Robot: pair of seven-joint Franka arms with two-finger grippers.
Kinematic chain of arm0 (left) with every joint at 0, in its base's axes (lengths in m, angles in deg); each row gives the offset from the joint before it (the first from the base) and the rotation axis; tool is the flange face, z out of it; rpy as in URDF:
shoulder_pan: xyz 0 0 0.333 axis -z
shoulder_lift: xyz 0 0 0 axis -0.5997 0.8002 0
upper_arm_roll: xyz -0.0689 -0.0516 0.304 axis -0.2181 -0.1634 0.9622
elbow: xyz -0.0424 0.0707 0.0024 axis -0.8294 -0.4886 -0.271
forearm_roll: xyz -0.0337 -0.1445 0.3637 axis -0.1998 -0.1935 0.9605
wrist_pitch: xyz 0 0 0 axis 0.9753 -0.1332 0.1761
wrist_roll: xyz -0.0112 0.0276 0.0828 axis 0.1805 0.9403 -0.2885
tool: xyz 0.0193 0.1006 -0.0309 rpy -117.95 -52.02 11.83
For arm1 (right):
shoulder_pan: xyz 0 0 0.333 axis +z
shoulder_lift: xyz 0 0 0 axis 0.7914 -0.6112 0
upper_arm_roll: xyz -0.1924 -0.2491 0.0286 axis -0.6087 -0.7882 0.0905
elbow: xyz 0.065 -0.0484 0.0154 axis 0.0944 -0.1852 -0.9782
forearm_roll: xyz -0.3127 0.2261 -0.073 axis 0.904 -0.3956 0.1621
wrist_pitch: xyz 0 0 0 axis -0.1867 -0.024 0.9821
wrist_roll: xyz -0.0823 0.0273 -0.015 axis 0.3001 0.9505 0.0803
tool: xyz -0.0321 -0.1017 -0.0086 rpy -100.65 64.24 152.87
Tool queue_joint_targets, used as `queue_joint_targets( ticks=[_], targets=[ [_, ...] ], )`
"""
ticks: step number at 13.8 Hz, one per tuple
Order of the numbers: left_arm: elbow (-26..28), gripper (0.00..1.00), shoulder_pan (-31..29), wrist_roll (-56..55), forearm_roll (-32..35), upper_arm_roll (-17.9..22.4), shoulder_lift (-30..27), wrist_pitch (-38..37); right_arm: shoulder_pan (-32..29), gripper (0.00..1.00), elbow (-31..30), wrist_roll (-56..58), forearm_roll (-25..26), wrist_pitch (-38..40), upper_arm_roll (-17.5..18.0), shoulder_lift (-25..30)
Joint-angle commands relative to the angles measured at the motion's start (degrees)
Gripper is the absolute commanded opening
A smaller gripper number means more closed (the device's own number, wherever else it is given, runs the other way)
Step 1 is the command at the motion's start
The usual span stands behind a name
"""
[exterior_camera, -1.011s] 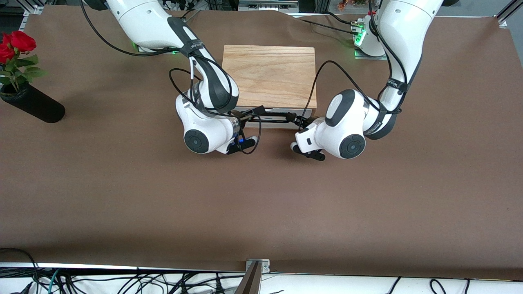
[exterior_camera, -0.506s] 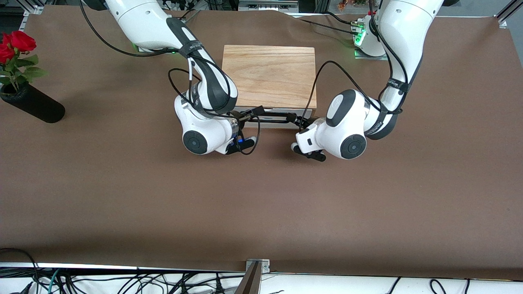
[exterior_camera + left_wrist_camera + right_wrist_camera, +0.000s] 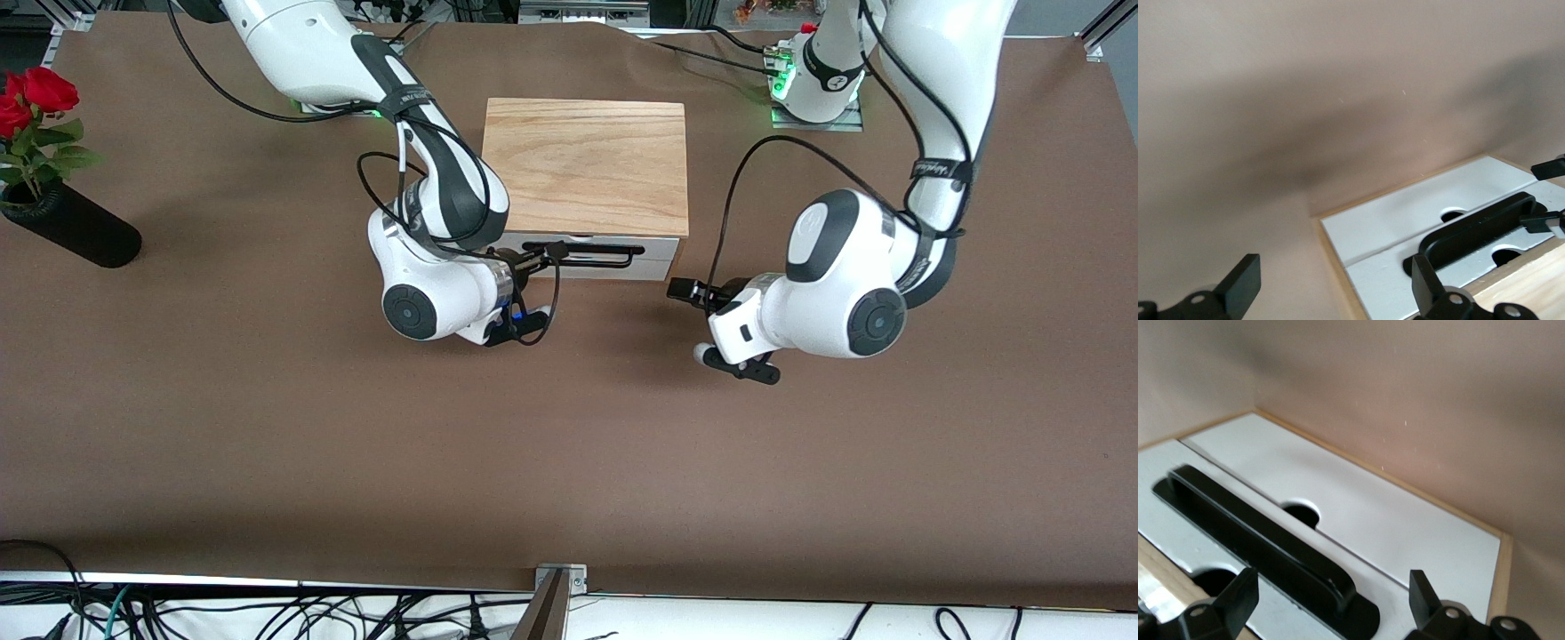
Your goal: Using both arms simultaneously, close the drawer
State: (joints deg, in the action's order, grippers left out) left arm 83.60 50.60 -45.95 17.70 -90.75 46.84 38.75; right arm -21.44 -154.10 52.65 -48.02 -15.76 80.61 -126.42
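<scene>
The oak-coloured box [image 3: 587, 164] stands mid-table near the arms' bases. The drawer [image 3: 653, 253] sits pushed in, its white front level with the box front, black bar handle [image 3: 587, 253] across it. My right gripper [image 3: 544, 256] is open in front of the handle's end toward the right arm; in the right wrist view the gripper [image 3: 1331, 600] straddles the handle [image 3: 1265, 533]. My left gripper [image 3: 686, 291] is open, off the box's corner toward the left arm's end. The left wrist view shows the gripper [image 3: 1331, 290], the white front [image 3: 1405, 220] and the handle [image 3: 1478, 223].
A black vase with red roses [image 3: 71, 227] stands at the right arm's end of the brown table [image 3: 569, 444]. Cables hang along the table edge nearest the camera.
My left arm has drawn back from the drawer front toward its own end of the table and toward the camera. My right arm has shifted slightly. The drawer front has not visibly moved.
</scene>
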Motion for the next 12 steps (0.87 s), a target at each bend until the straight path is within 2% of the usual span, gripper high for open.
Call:
queue_joint_targets(
  ticks=[1, 4, 7, 9, 12],
  targets=[
    [-2.48, 1.0, 0.22, 0.06, 8.67, 0.44, -2.89, -0.99, -0.64, 1.0, 1.27, 0.47, 0.08, -2.76, -0.13, 0.3],
    [-2.92, 1.0, -1.18, -0.03, 15.29, 0.71, -7.63, -1.25, -0.82, 1.0, 4.24, 0.47, 0.69, -5.06, -3.28, 0.74],
    [-2.83, 1.0, -4.6, -0.03, 18.19, 2.72, -13.17, -4.4, -1.0, 1.0, 8.2, 0.47, 8.31, -5.06, -5.05, 0.92],
    [-3.09, 1.0, -5.14, 0.23, 23.63, 4.21, -17.46, -5.56, -1.26, 1.0, 8.92, 1.42, 12.45, -5.06, -7.32, 0.92],
    [-0.73, 1.0, -8.29, 0.32, 24.28, 3.96, -21.17, -6.61, -1.35, 1.0, 9.97, 8.0, 15.89, -4.45, -11.89, 1.8]
  ],
)
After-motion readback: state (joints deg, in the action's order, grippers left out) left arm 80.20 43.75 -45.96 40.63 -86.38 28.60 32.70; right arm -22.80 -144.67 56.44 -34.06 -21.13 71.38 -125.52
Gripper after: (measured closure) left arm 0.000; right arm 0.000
